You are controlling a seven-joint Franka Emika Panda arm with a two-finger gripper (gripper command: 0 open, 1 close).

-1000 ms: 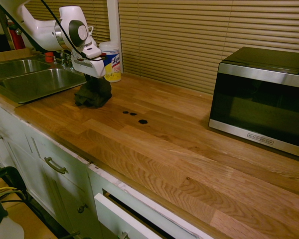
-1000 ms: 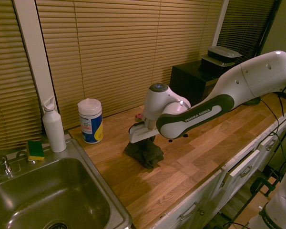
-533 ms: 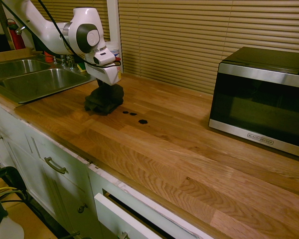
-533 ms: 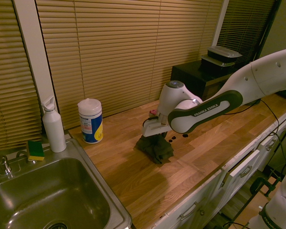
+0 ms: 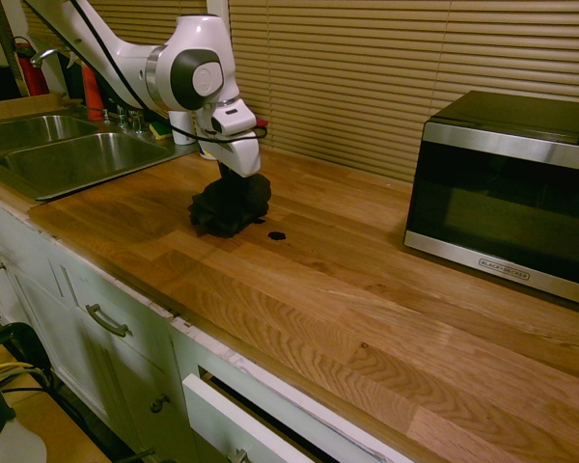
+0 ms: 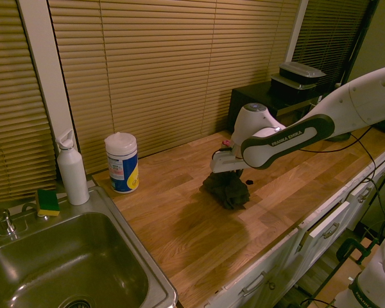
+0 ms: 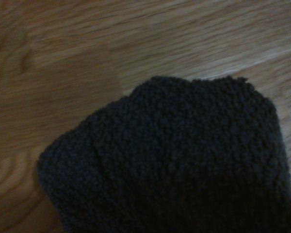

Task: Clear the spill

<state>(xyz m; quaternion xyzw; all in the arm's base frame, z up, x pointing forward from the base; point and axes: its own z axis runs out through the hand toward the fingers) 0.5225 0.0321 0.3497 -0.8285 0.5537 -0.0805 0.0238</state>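
Counter: wooden countertop (image 5: 367, 318), one spill spot (image 5: 277, 235) showing mid-frame.
Gripper (image 5: 239, 179): clenched on black cloth (image 5: 230, 204), pressed onto wood.
Room: blinds (image 5: 367, 68) behind; microwave (image 5: 507, 193) right; sink (image 5: 68, 159) upper left.

Home kitchen: steel sink (image 5: 72, 159), wooden countertop (image 5: 367, 309), microwave (image 5: 507, 193), cabinet drawers (image 5: 106, 323).

On the wooden countertop (image 5: 367, 318): one black cloth (image 5: 230, 204), one visible spill spot (image 5: 277, 235), one microwave (image 5: 507, 193), one wipes canister (image 6: 122, 162), one white bottle (image 6: 72, 168), one sponge (image 6: 48, 201).
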